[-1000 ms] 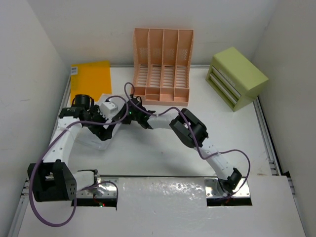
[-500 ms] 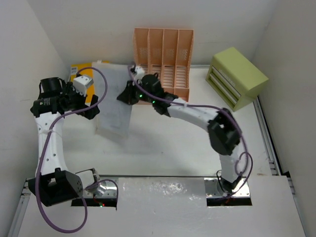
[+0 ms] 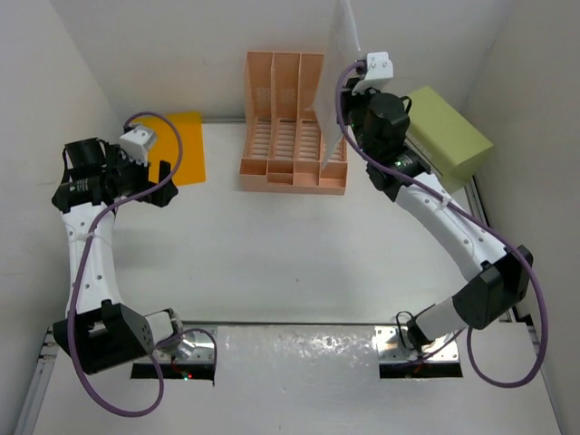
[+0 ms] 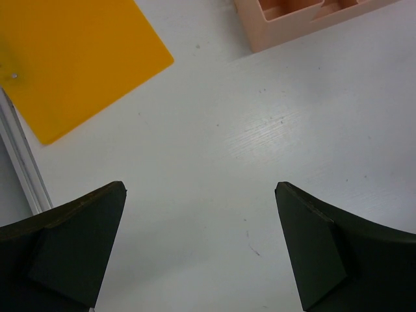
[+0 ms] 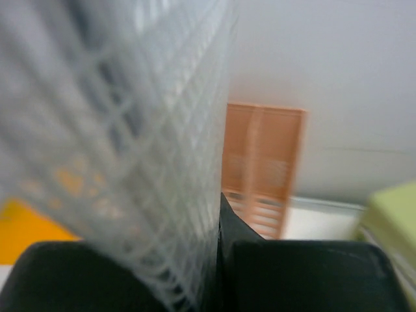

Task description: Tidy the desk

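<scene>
**Handover done: the sheet goes up over the rack**

On the left, the left fingers (image 4: 71, 247) stand spread as wide as they go and hold nothing. They hover over bare tabletop (image 3: 290, 263), just beside the yellow folder (image 3: 188, 149), which lies flat at the far-left corner.

A second ago both arms crouched low together at mid-table. Half a second ago the mesh sheet hung left of the rack, over the folder. Now the folder shows uncovered again.

In the middle, the peach rack (image 3: 281, 136) sits at the back of the tabletop.

The mesh sheet (image 3: 337, 72) has swung right and stands nearly edge-on, high above the rack's right-hand slots. The right fingers (image 5: 305, 273) are clamped shut on its right edge.

It looks ready for filing, with a slot to line up next. Far right, the green drawer box (image 3: 453, 145) is untouched.
</scene>
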`<action>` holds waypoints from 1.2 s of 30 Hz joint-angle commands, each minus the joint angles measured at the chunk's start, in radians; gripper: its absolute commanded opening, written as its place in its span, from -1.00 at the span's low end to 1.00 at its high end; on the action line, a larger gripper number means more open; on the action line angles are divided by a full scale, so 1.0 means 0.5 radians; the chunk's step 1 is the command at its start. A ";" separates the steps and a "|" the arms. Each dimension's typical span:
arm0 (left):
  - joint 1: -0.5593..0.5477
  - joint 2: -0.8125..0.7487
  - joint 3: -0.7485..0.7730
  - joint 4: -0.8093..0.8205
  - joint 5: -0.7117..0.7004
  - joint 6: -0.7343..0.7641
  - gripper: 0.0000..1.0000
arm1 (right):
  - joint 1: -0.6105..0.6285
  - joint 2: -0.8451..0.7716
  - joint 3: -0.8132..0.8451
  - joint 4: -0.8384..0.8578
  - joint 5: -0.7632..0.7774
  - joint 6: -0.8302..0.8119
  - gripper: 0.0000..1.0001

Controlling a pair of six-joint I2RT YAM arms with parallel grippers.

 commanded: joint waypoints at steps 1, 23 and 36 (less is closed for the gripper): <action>0.012 0.001 -0.005 0.125 -0.034 -0.044 0.99 | 0.022 0.046 -0.104 0.282 0.515 -0.376 -1.00; 0.012 0.178 -0.140 0.279 -0.117 -0.023 0.99 | -0.144 0.899 0.123 1.167 0.544 -0.932 -1.00; 0.012 0.271 -0.162 0.319 -0.151 -0.017 0.99 | -0.211 1.141 -0.065 1.544 0.068 -0.895 -1.00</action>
